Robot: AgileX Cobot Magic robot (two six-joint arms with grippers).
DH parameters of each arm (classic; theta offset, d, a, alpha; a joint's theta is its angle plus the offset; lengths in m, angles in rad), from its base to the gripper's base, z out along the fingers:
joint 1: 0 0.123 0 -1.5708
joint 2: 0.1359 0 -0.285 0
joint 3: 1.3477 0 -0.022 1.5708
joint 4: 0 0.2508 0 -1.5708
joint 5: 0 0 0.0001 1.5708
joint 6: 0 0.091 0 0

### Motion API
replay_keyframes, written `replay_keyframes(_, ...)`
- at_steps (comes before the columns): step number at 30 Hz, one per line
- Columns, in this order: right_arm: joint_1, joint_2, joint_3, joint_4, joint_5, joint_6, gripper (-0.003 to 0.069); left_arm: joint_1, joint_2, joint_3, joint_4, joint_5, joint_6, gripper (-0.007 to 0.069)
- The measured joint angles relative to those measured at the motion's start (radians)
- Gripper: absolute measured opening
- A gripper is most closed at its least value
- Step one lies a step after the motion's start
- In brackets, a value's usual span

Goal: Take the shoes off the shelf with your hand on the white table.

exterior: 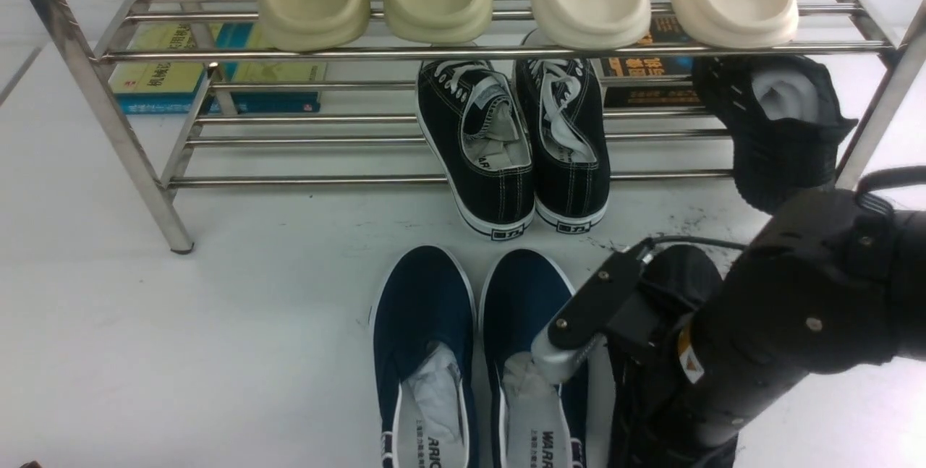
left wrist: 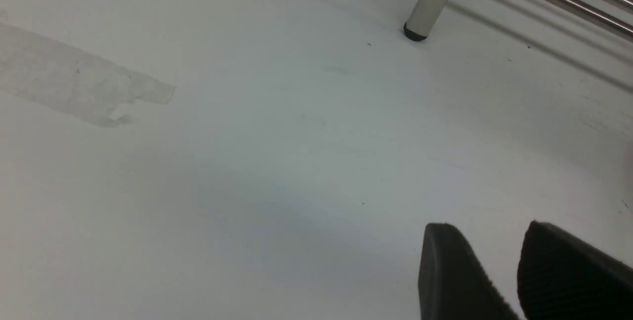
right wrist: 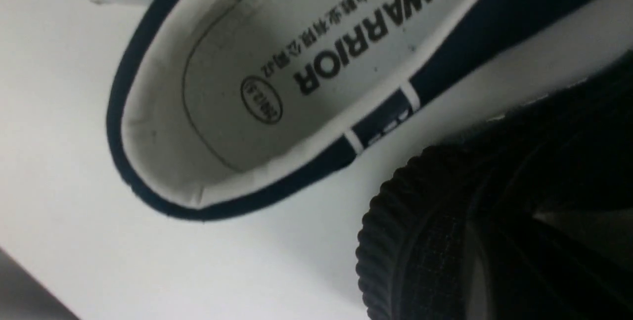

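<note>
My right tool (right wrist: 497,223) looks clamped on 1 black shoe (right wrist: 425,231) at its heel collar; knit's probably light, squishy, grippable there.

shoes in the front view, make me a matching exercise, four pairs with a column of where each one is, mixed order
Column 1
1. navy slip-ons
2. black canvas sneakers with white stitching
3. pale green clogs
4. cream clogs

Column 2
A. on the lower tier of the rack, heels toward the camera
B. on the upper tier, at the right of its row
C. on the white table, in front of the rack
D. on the upper tier, at the left of its row

Right pairs: 1-C, 2-A, 3-D, 4-B
</note>
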Motion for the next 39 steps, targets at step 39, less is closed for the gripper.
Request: replay_keyframes(39,0.162,0.023,0.009,-0.301,0.097,0.246,0.0197,0.0,0.0,0.0,0.0,0.0,0.0,0.0239)
